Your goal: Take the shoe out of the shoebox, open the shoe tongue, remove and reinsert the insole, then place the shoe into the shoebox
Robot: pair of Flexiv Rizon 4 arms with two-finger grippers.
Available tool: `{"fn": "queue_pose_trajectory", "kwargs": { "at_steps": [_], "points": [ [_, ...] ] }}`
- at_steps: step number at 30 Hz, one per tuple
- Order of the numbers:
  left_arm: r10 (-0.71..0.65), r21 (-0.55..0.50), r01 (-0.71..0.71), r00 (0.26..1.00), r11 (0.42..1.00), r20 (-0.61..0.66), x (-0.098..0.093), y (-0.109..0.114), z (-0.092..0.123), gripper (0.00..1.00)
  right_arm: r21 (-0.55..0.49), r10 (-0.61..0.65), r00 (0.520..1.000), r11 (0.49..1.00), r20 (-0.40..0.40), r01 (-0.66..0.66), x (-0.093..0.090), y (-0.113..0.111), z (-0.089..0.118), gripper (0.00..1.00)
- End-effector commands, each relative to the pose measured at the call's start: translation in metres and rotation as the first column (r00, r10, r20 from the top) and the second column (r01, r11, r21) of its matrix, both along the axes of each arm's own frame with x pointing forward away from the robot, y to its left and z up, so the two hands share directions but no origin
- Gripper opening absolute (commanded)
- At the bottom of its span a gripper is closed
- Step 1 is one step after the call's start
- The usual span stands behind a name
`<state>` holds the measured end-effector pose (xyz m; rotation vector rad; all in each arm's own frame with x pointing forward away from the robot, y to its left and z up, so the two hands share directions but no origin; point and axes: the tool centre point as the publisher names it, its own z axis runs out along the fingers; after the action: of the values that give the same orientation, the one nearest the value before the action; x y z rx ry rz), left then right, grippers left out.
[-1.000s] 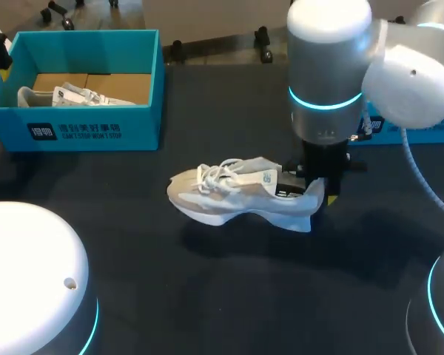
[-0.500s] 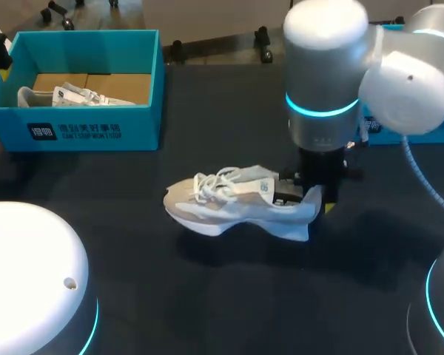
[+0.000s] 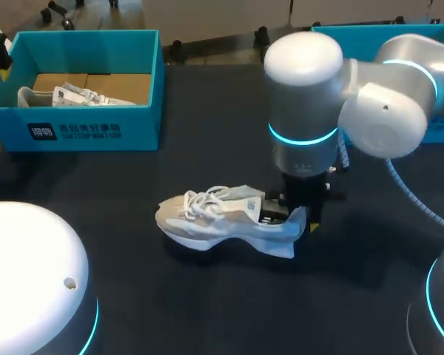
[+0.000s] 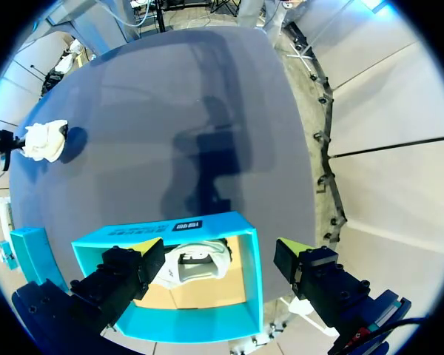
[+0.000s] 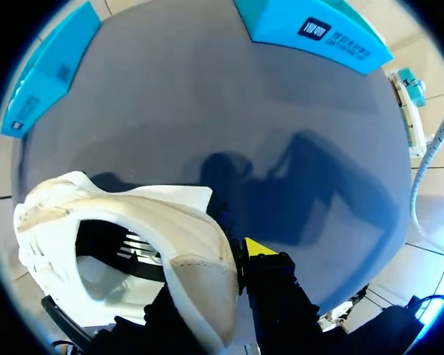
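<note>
My claw (image 4: 218, 255) hangs with its fingers wide apart. Ahead of it stands the blue shoebox (image 4: 253, 288) with a white shoe (image 4: 196, 265) inside. Far across the dark counter (image 4: 170, 96) is a second shoe (image 4: 44, 140).

This is a robotics lab bench. A dark matte table (image 3: 207, 318) is flanked by two white robot arms, the left arm (image 3: 29, 274) and the right arm (image 3: 303, 96), each ringed with a glowing cyan band. An open teal cardboard shoebox (image 3: 85, 133) stands on the table, and a pale grey laced sneaker (image 3: 207, 218) is at the right arm's end.
</note>
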<state>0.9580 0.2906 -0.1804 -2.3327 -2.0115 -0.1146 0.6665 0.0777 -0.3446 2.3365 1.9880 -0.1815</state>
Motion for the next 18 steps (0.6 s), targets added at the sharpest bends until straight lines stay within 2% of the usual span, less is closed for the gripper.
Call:
{"fn": "queue_pose_trajectory", "kwargs": {
  "at_steps": [1, 8, 18],
  "points": [
    [0.0, 0.002, 0.0, 1.0, 1.0, 0.002, -0.001, 0.0, 0.001, 1.0, 0.012, -0.007, 1.0, 1.0, 0.005, 0.007, -0.002, 0.003, -0.018, 0.0],
    [0.0, 0.002, 0.0, 1.0, 1.0, 0.002, -0.001, 0.0, 0.001, 1.0, 0.03, -0.002, 1.0, 1.0, 0.005, 0.001, -0.005, 0.004, -0.035, 0.0],
    [0.0, 0.002, 0.0, 1.0, 1.0, 0.002, -0.001, 0.0, 0.001, 1.0, 0.016, 0.003, 1.0, 1.0, 0.0, -0.003, -0.012, 0.001, -0.042, 0.0]
  ]
}}
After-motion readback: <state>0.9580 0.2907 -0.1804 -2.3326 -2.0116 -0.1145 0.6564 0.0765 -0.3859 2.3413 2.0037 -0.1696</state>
